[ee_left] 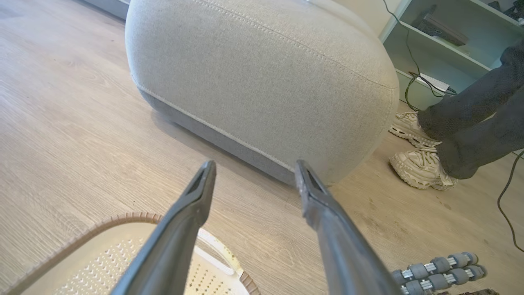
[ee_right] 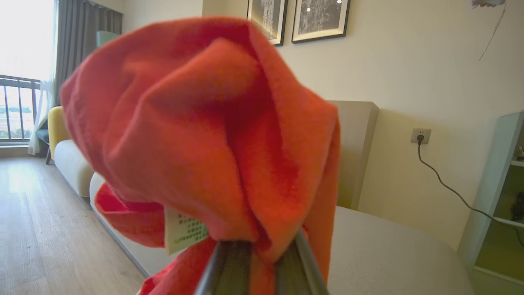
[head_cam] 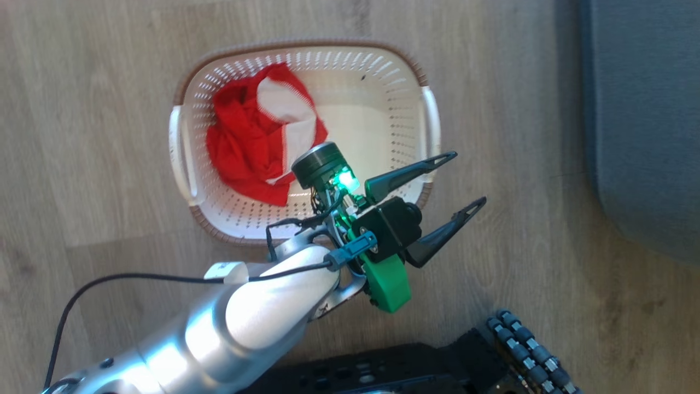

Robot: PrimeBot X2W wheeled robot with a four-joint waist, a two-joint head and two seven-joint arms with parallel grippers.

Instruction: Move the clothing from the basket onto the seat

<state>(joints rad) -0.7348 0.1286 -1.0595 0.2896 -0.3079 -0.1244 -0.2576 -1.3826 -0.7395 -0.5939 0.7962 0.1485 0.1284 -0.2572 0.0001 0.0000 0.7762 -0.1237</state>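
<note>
Head view, looking down on a pale wood-plank floor [head_cam: 82,137]: a small cream plastic laundry basket [head_cam: 383,71] with perforated walls and a brown woven-look rim is sitting left of centre. A bright red soft fabric garment with white stripe trim [head_cam: 246,142] is lying crumpled in the basket's left half, leaving the right half of its floor bare. The left gripper [head_cam: 468,178], on a silver arm, is hovering over the basket's near right corner, its two dark fingers spreading wide apart and holding nothing. At the far right, a large grey upholstered fabric seat [head_cam: 645,120] with a rounded corner is standing well apart from the basket.

Left wrist view: the basket [ee_left: 102,254] is showing at the lower left. The spread fingers are pointing toward the seat [ee_left: 254,73]. At the right, a person's pale chunky shoes [ee_left: 421,168] are standing on the floor beside the seat.

Right wrist view: the right gripper [ee_right: 262,250] is pinching its fingers [ee_right: 227,270] close together on a second red garment [ee_right: 204,123]. The garment is bunching up above them, with a small white label [ee_right: 184,231] hanging at its lower left. The seat [ee_right: 389,246] is lying behind and to the right.
</note>
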